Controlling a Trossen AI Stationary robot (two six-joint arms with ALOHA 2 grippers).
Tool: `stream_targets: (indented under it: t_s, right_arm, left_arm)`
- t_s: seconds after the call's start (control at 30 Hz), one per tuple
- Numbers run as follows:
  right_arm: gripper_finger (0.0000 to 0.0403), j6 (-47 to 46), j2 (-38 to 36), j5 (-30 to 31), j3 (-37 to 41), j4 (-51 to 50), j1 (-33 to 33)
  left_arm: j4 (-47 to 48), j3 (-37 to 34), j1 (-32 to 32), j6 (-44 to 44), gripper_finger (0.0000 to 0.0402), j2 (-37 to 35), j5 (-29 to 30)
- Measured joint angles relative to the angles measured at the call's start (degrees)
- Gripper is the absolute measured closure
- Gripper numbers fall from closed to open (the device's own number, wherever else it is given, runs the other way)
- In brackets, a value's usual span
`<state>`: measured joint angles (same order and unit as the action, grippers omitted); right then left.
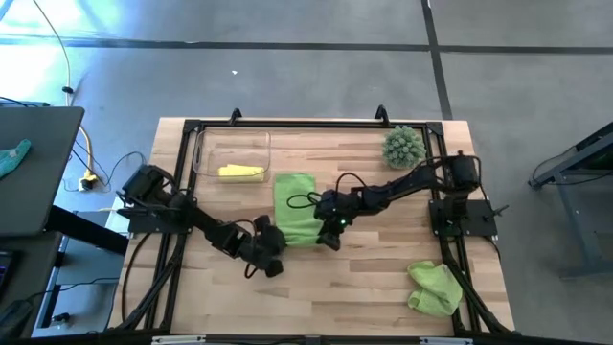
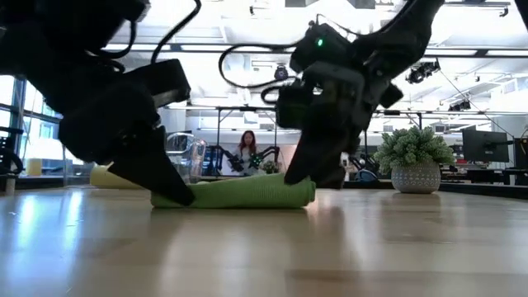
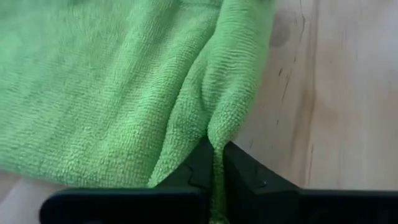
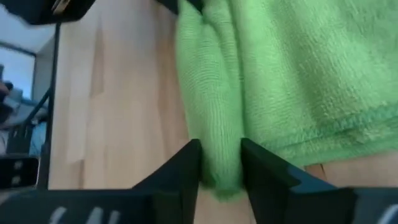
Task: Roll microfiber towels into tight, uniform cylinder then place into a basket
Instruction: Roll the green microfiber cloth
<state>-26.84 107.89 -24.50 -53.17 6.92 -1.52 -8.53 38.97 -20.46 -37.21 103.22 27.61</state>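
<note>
A light green towel (image 1: 294, 218) lies flat at frame centre; a crumpled green towel (image 1: 433, 287) lower right; a yellow towel (image 1: 240, 172) inside the clear basket (image 1: 203, 150) upper left.

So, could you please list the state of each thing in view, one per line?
Middle green towel: flat, near edge pinched.
Yellow towel: rolled, in the basket.
Other green towel: crumpled, untouched.
Left gripper: shut on towel edge.
Right gripper: jaws around a towel fold.

You get bright, even overhead light; ceiling lamps glare in the low view, leaving both arms silhouetted, and the wrist views' near fingers blur.
</note>
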Motion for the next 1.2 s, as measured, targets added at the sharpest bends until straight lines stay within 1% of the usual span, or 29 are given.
stream_targets:
  t_s: [0.1, 0.17, 0.23, 0.33, 0.47, 0.57, 0.67, 0.77, 0.93, 1.1, 1.2]
  right_arm:
    - [0.0279, 4.65, -3.83, 0.39, -0.01, -4.26, -0.38]
    - [0.0278, 8.53, -6.23, 3.76, -0.07, -6.74, -1.69]
    - [0.0279, 12.75, -8.14, 8.50, -0.07, -7.03, -4.06]
    - [0.0281, 20.36, -10.10, 16.78, -0.13, -6.69, -8.60]
    - [0.0281, 30.07, -9.68, 28.73, -0.18, -3.66, -14.69]
    - [0.0282, 34.87, -7.98, 35.12, -0.22, -0.06, -17.86]
    - [0.0282, 40.30, -5.65, 37.36, -0.22, 4.18, -19.57]
    - [0.0282, 44.77, -3.64, 38.80, -0.28, 7.35, -20.46]
    - [0.0282, 43.40, -0.62, 43.61, -0.28, 8.57, -20.00]
    - [0.0282, 44.68, 2.44, 44.34, -0.28, 9.88, -19.24]
    - [0.0282, 44.93, 3.46, 47.09, -0.28, 9.74, -18.77]
  left_arm:
    - [-0.33, -0.18, 0.49, -1.00, 0.0387, -1.27, -3.47]
    - [-1.23, -0.95, 0.78, -1.52, 0.0390, -2.53, -6.02]
    - [-3.57, -2.80, 1.29, -1.94, 0.0394, -4.00, -8.80]
    - [-8.97, -7.34, 2.73, -4.09, 0.0396, -6.71, -12.46]
    - [-19.41, -14.21, 6.05, -10.52, 0.0396, -8.24, -18.36]
    - [-23.23, -16.61, 8.45, -15.45, 0.0397, -8.04, -21.61]
    - [-23.36, -16.52, 10.51, -19.51, 0.0397, -8.04, -23.90]
    - [-22.77, -15.98, 12.10, -20.35, 0.0397, -8.04, -27.56]
    - [-20.07, -14.52, 13.08, -21.07, 0.0398, -8.04, -30.58]
    - [-16.86, -13.43, 13.06, -21.10, 0.0398, -7.95, -30.33]
    - [-16.82, -13.43, 13.06, -21.10, 0.0394, -7.95, -30.14]
